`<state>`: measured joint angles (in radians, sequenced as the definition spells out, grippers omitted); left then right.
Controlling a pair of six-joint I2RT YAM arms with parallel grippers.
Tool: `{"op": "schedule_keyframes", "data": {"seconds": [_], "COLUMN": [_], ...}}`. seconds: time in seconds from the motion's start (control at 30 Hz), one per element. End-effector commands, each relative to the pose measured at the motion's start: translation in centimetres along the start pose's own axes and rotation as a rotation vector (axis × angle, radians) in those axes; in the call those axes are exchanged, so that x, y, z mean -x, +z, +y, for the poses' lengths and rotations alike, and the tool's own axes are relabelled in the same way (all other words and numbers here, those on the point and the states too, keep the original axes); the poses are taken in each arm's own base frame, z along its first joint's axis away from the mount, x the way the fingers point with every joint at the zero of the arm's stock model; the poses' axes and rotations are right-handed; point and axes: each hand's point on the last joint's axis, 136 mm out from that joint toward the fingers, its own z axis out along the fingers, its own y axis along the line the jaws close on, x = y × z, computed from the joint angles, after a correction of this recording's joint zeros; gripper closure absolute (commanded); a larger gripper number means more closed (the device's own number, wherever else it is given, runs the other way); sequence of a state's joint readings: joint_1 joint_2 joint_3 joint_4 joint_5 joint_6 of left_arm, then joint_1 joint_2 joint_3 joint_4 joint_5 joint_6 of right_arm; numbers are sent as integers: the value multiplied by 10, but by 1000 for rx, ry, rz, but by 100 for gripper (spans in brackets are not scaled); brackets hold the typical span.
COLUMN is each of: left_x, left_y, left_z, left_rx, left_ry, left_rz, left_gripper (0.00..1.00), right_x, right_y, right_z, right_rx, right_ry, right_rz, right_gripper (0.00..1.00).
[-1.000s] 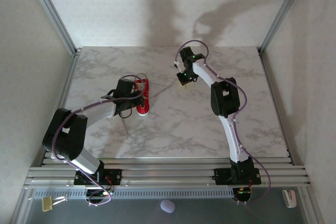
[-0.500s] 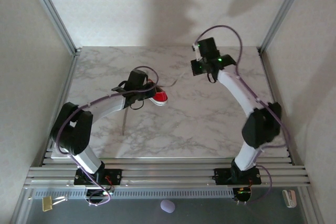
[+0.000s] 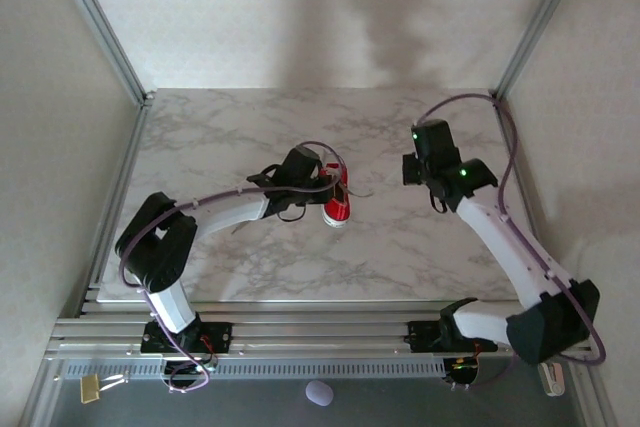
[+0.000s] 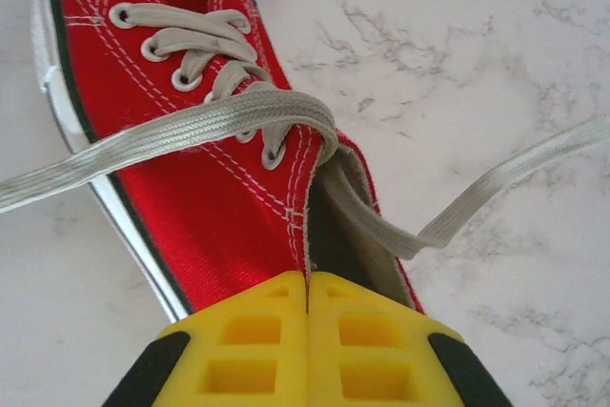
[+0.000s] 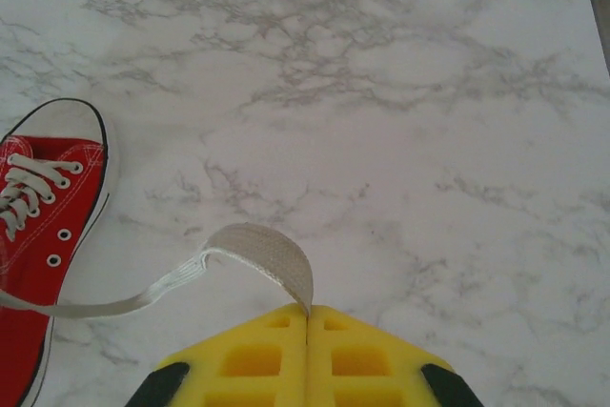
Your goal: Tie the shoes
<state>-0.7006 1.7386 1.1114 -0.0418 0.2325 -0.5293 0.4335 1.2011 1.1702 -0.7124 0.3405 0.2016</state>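
Note:
The shoes are one small red sneaker [image 3: 338, 206] with a white sole, lying near the middle of the marble table [image 3: 230, 127]. My left gripper [image 4: 307, 278] is shut on the red collar edge beside the sneaker's [image 4: 191, 178] opening; from above it [image 3: 318, 183] sits at the shoe's left side. One white lace [image 4: 191, 131] runs across the eyelets to the left, and another [image 4: 496, 188] trails off right. My right gripper [image 5: 307, 312] is shut on the end of a white lace [image 5: 257, 250] that arcs back to the sneaker [image 5: 38, 235]. From above it [image 3: 412, 173] is right of the shoe.
Aluminium frame posts [image 3: 100, 27] and white walls close in the table on three sides. A rail [image 3: 320, 332] with both arm bases runs along the near edge. Bare marble [image 5: 400, 92] lies ahead of the right gripper.
Both arms have swung to the right. The left gripper has dragged the sneaker right toward the table's middle. The right gripper has pulled its lace right and nearer.

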Motion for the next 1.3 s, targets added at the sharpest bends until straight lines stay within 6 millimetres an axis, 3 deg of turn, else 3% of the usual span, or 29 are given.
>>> {"op": "schedule_keyframes", "data": {"seconds": [0.0, 0.03, 0.17, 0.3, 0.47, 0.6, 0.7, 0.77, 1.03, 1.27], "left_x": [-1, -4, -9, -2, 21, 41, 45, 44, 26, 24], "left_y": [4, 6, 7, -7, -49, -100, -123, -129, -134, -130], "left_z": [-10, -11, -8, -1, 8, 37, 58, 68, 115, 98], "left_rx": [-25, -28, -27, 12, 70, 183, 221, 219, 277, 163], "left_ry": [-22, -28, -40, -24, 2, -23, -64, -84, -192, -140], "left_rz": [-45, -45, -60, -111, -240, -435, -509, -509, -472, -458], "left_gripper": [100, 100, 76, 58, 34, 28, 6, 1, 0, 1], "right_x": [-27, -31, -47, -51, -44, -34, -26, -20, 1, -3], "right_y": [-9, -10, -17, -26, -47, -69, -79, -85, -103, -75], "right_z": [-9, -8, 4, 11, 28, 46, 53, 60, 102, 103], "right_rx": [-4, 10, 106, 164, 261, 346, 367, 409, 619, 466], "right_ry": [84, 92, 97, 83, 51, 8, -6, -2, -10, -64], "right_rz": [37, 40, 56, 62, 42, -11, -45, -65, -123, -61], "right_gripper": [100, 100, 100, 100, 100, 100, 100, 100, 100, 100]}}
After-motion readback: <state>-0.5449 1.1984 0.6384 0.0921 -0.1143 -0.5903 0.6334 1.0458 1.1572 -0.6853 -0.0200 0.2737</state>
